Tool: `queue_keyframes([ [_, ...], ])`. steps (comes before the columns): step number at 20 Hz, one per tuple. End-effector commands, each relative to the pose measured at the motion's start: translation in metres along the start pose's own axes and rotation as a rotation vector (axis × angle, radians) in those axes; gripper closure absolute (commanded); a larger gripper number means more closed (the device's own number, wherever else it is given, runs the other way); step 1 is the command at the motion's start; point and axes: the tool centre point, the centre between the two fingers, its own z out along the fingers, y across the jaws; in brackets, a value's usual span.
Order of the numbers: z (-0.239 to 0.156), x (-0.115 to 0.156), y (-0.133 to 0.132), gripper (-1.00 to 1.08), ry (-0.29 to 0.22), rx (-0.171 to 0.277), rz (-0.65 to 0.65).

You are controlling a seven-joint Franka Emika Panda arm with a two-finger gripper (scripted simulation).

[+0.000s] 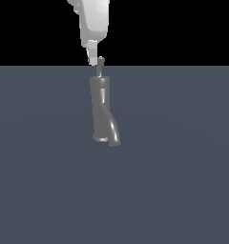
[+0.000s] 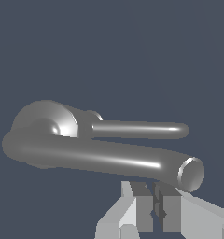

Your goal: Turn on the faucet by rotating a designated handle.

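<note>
- Closest thing in the wrist view is the pincer — two blocky white-and-grey fingers pressed almost together, only a thin dark slit between them, and nothing caught in that slit as far as I can see.
- Just past the fingertips is the faucet's handle, a thick dark grey metallic tube that looks like it's lying across the frame from this angle, with a flat round end cap near the pincer and a rounded bulge at the far end.
- Running alongside it, farther off, is the spout, a dark grey tube with a rounded tip, coming out of the faucet body below that bulge. The pincer isn't touching it here.
- Exterior view: the faucet stands upright on the flat slate-blue counter, roughly mid-frame, collar ring on top and a short spout curving toward the exterior view's right at the base.
- The handle pokes up from the top of the body — the pincer hangs right beside it on the exterior view's left, whether they touch I can't tell.
- Behind it all, the white arm against plain black.
</note>
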Motion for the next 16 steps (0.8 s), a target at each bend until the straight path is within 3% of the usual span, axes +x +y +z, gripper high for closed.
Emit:
queue_keyframes([
  [1,0.0,0.033,0.005,1.08,0.002,0.001,0.031],
  [6,0.0,0.065,0.01,1.08,0.002,-0.001,0.036],
  [7,0.0,0.065,0.01,1.08,0.002,-0.001,0.036],
  [8,0.0,0.034,0.003,1.08,-0.002,-0.001,-0.01],
  [16,0.0,0.064,-0.012,1.08,0.0,-0.001,0.005],
])
